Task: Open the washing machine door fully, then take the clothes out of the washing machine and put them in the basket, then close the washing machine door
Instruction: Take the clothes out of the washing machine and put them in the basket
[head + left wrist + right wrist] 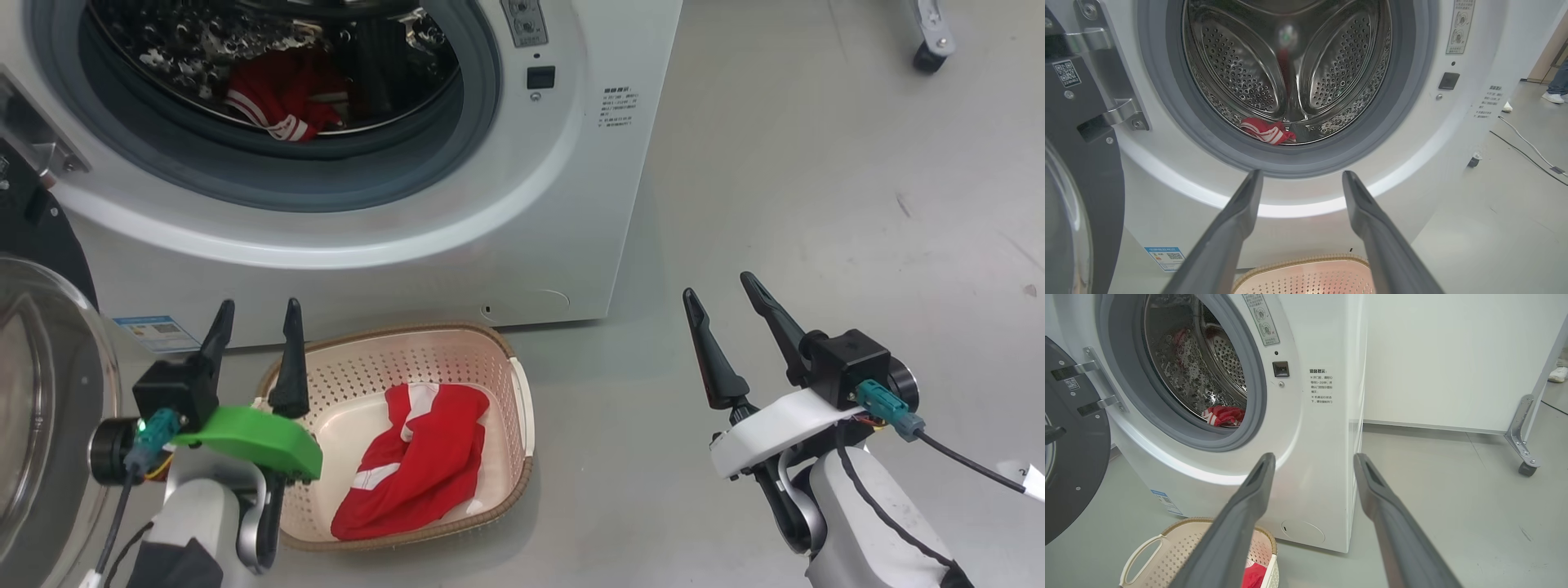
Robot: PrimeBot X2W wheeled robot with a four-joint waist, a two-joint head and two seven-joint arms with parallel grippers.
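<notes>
Head view: washing machine (571, 204) ahead; washing machine door (33, 392) swung wide at the left edge, just beside the left arm. Drum garment (282, 98), red with white stripes, lies low at the front of the steel drum. Basket garment (416, 465) is already in the basket (522, 408), which stands on the floor close under the machine's front. Left gripper (260, 306) hovers above the basket's left rim, fingers spread wide, nothing between them. Right gripper (718, 287) hangs over bare floor to the right, equally wide and empty. Left wrist view: looks square into the drum mouth, with the drum garment just behind the grey rubber ring (1298, 157). Right wrist view: machine seen at a slant, the garment tucked at the ring's lower lip. Likely trouble: a low reach could jam the fingers into the rubber ring. A shallow pinch may take only a fold, so the cloth could drag over the lip and drop outside the basket. The left arm could knock the open door.
</notes>
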